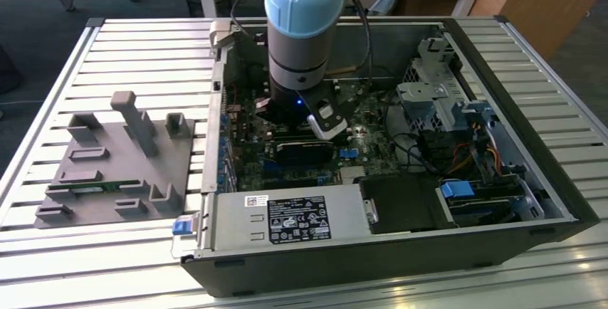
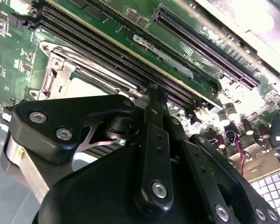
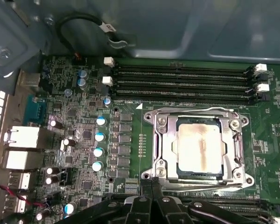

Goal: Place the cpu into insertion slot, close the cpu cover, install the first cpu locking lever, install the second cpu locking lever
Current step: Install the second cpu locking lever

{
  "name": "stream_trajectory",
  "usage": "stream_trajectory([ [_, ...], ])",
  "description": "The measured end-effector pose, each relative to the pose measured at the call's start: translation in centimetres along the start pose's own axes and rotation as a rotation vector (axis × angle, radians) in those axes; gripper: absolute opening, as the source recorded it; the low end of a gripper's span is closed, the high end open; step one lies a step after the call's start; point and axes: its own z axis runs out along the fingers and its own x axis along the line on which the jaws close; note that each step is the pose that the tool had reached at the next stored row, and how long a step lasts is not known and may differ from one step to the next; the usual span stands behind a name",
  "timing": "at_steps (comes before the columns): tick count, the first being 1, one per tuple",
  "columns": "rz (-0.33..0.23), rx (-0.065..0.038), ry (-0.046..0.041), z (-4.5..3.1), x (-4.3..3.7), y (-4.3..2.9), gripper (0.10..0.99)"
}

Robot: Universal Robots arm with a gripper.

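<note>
Sitting in the insertion slot (image 3: 199, 176) on the green motherboard (image 3: 130, 140), the cpu (image 3: 199, 148) shows its dull silvery-beige face through the window of the cpu cover (image 3: 198, 114), which lies flat over it. The tool (image 3: 151, 184) hangs just beside the socket's edge, its black fingers (image 2: 155, 100) pressed together on nothing. In the exterior view the arm (image 1: 302, 31) reaches down into the open computer case (image 1: 532, 181) on the slatted surface (image 1: 114, 53).

Your exterior view looks down from high and some way off at the open computer case (image 1: 399, 174) on the slatted table (image 1: 105, 60). Your first wrist view faces straight onto the motherboard (image 3: 79, 135) from close. Your second wrist view is closer and slanted. Both wrist views share the memory slots (image 3: 182, 84) (image 2: 126, 51).
</note>
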Motion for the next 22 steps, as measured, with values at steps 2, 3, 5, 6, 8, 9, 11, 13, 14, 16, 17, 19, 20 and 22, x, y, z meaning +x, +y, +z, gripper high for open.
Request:
stream_trajectory([
  [2,0.0,-0.008,-0.0004,0.05,-0.01,0.01,0.118],
  [3,0.0,-0.013,-0.001,0.08,-0.01,0.01,0.118],
  [5,0.0,-0.017,-0.0007,0.06,-0.01,0.0,0.118],
  [6,0.0,-0.019,-0.0009,0.08,-0.01,0.0,0.118],
  [8,0.0,-0.02,-0.0009,0.15,0.02,-0.02,0.118],
  [9,0.0,-0.021,-0.001,0.19,0.06,-0.03,0.118],
  [11,0.0,-0.022,-0.0009,0.3,0.13,-0.05,0.118],
  [13,0.0,-0.022,-0.0009,0.41,0.24,-0.07,0.118],
  [14,0.0,-0.023,-0.0008,0.47,0.31,-0.07,0.118],
  [16,0.0,-0.024,-0.0008,0.58,0.41,-0.09,0.118],
  [17,0.0,-0.024,-0.0008,0.61,0.42,-0.1,0.118],
  [19,0.0,-0.024,-0.0007,0.67,0.44,-0.11,0.118],
  [20,0.0,-0.024,-0.0006,0.68,0.45,-0.11,0.118],
  [22,0.0,-0.025,-0.0008,0.7,0.45,-0.11,0.118],
])
